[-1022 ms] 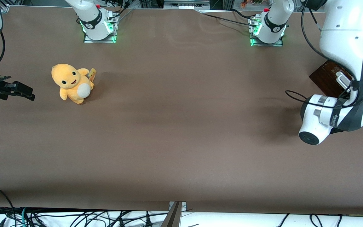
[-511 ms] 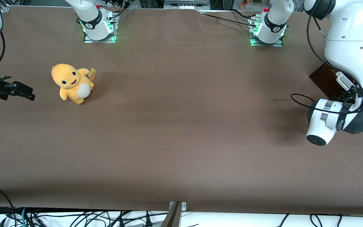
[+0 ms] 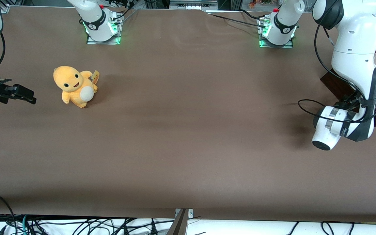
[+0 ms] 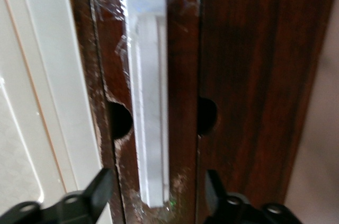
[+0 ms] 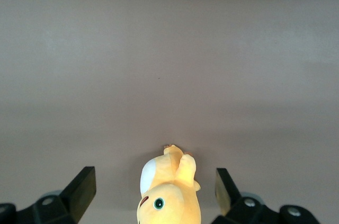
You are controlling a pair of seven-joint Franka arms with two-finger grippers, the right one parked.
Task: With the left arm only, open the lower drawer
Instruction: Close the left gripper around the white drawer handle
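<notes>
Approach step: gripper (image 4: pixel 153 203) hangs spread before the drawer (image 4: pixel 180 49) at the working arm's end of the table, one finger (image 4: pixel 98 192) on each side of the white handle (image 4: pixel 148 102), not touching. Drawer looks shut. Next, probably: advance, pinch the handle, pull straight out.

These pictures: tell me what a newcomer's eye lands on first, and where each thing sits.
The yellow plush toy stands out on the brown table, toward the parked arm's end. At the working arm's end, the big white left arm bends down over the dark lower drawer. There its gripper is open, its fingers either side of the long white bar handle.
</notes>
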